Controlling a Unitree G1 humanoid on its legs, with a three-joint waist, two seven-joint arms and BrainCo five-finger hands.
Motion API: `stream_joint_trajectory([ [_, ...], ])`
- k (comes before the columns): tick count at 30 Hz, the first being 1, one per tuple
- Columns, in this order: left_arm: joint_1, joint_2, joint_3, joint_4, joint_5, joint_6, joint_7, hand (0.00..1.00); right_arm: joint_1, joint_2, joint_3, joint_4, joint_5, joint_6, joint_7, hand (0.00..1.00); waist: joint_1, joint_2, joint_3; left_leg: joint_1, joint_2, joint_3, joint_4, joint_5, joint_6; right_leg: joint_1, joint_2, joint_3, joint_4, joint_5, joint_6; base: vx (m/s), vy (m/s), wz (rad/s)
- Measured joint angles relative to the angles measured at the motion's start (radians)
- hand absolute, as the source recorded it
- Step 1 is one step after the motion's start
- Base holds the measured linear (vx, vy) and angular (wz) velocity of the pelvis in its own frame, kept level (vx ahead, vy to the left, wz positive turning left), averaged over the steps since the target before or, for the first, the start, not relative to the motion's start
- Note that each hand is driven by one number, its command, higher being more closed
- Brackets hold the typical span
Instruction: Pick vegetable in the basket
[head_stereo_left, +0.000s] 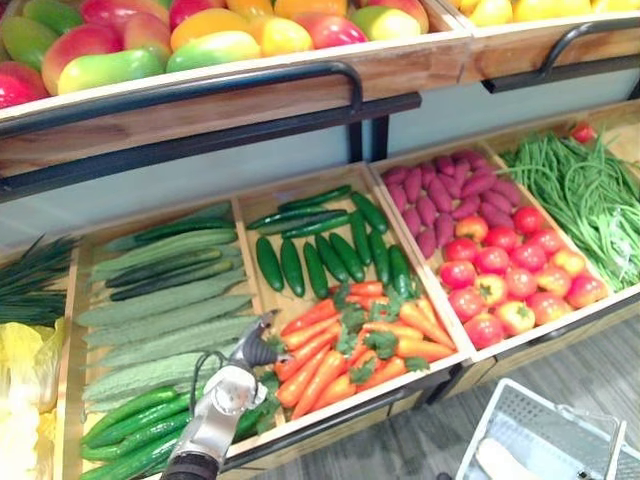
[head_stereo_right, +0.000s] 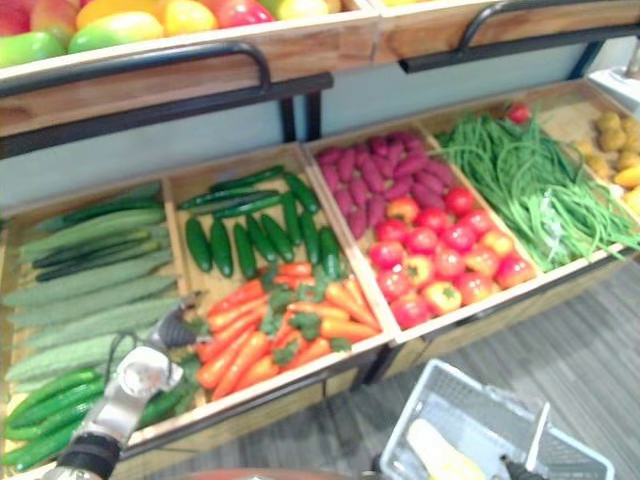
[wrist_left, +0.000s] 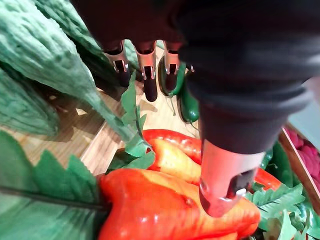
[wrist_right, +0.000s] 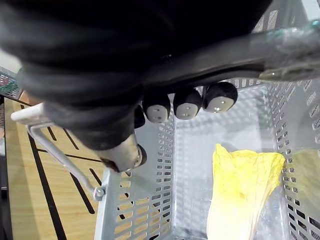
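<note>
Orange carrots with green tops (head_stereo_left: 350, 350) fill the front of the middle wooden bin. My left hand (head_stereo_left: 250, 352) hovers over that bin's left edge, open, its fingers (wrist_left: 150, 75) straight and its thumb (wrist_left: 225, 185) just above a carrot (wrist_left: 165, 210), holding nothing. The pale slotted basket (head_stereo_left: 520, 410) hangs low at the right in front of the stand. My right hand (wrist_right: 187, 105) is shut on the basket handle (wrist_right: 280, 50). A yellow leafy vegetable (wrist_right: 240, 185) lies inside the basket.
Bumpy bitter gourds and cucumbers (head_stereo_left: 160, 300) fill the bin left of the carrots. Dark green cucumbers (head_stereo_left: 320, 250) lie behind them. Purple sweet potatoes and tomatoes (head_stereo_left: 490, 260) and green beans (head_stereo_left: 590, 190) lie to the right. A fruit shelf with a black rail (head_stereo_left: 200, 100) overhangs.
</note>
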Motion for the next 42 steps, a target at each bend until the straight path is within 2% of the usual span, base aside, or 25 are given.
stream_joint_trajectory([
  [12, -0.009, 0.017, -0.055, -0.005, 0.002, 0.003, -0.001, 0.00, -0.001, 0.001, -0.013, 0.000, 0.001, 0.000, -0.004, 1.00, 0.002, 0.001, 0.009, -0.003, -0.003, -0.004, 0.000, 0.000, 0.000, -0.001, -0.003, -0.001, 0.000, 0.000, 0.000, 0.00, 0.000, 0.00],
  [14, -0.009, 0.040, -0.085, -0.015, 0.003, 0.005, -0.001, 0.00, -0.004, 0.003, -0.013, 0.000, 0.001, 0.000, -0.008, 1.00, 0.003, 0.001, 0.009, -0.006, -0.004, -0.007, 0.000, 0.000, 0.000, -0.002, -0.004, -0.004, 0.000, 0.000, 0.000, 0.00, -0.005, 0.02],
  [19, 0.009, 0.079, -0.122, -0.089, 0.042, 0.041, -0.020, 0.00, -0.015, 0.016, -0.048, 0.000, 0.001, 0.000, -0.010, 1.00, 0.005, 0.000, 0.012, -0.016, -0.005, -0.011, 0.000, 0.000, 0.000, -0.008, -0.006, -0.009, 0.000, 0.000, 0.001, 0.00, -0.004, 0.02],
  [26, 0.084, 0.108, -0.130, -0.219, 0.085, 0.046, -0.068, 0.00, -0.014, 0.024, -0.053, 0.000, 0.001, 0.000, -0.010, 1.00, 0.009, -0.003, 0.027, -0.002, -0.006, -0.012, 0.004, -0.009, 0.008, 0.005, -0.010, -0.016, 0.010, 0.000, 0.001, 0.01, -0.002, 0.02],
  [28, 0.102, 0.122, -0.191, -0.300, 0.107, 0.028, -0.106, 0.00, -0.014, 0.025, -0.053, 0.000, 0.001, 0.000, -0.010, 1.00, 0.009, -0.003, 0.027, 0.000, -0.006, -0.012, 0.017, -0.019, 0.011, 0.007, -0.014, -0.016, 0.021, 0.000, 0.001, 0.00, 0.000, 0.00],
  [32, 0.100, 0.030, -0.289, -0.410, 0.120, -0.041, -0.140, 0.00, -0.016, 0.046, -0.052, 0.000, 0.001, 0.000, -0.005, 1.00, 0.007, -0.017, 0.035, -0.001, -0.008, -0.001, 0.028, -0.026, 0.012, 0.005, -0.015, -0.001, 0.023, 0.000, 0.002, -0.02, 0.009, -0.09],
  [33, 0.099, 0.026, -0.289, -0.420, 0.122, -0.045, -0.141, 0.00, -0.015, 0.051, -0.052, 0.000, 0.001, 0.000, -0.004, 1.00, 0.006, -0.025, 0.040, -0.002, -0.006, 0.002, 0.030, -0.027, 0.011, 0.003, -0.013, 0.003, 0.023, -0.001, 0.002, -0.03, -0.016, -0.14],
  [42, 0.124, 0.027, -0.238, -0.572, 0.139, -0.045, -0.141, 0.00, 0.011, 0.056, -0.052, 0.000, 0.003, 0.000, 0.002, 1.00, 0.007, -0.024, 0.041, -0.001, 0.009, 0.014, 0.035, -0.028, 0.005, 0.003, 0.002, 0.012, 0.023, -0.001, 0.002, -0.02, -0.015, -0.04],
])
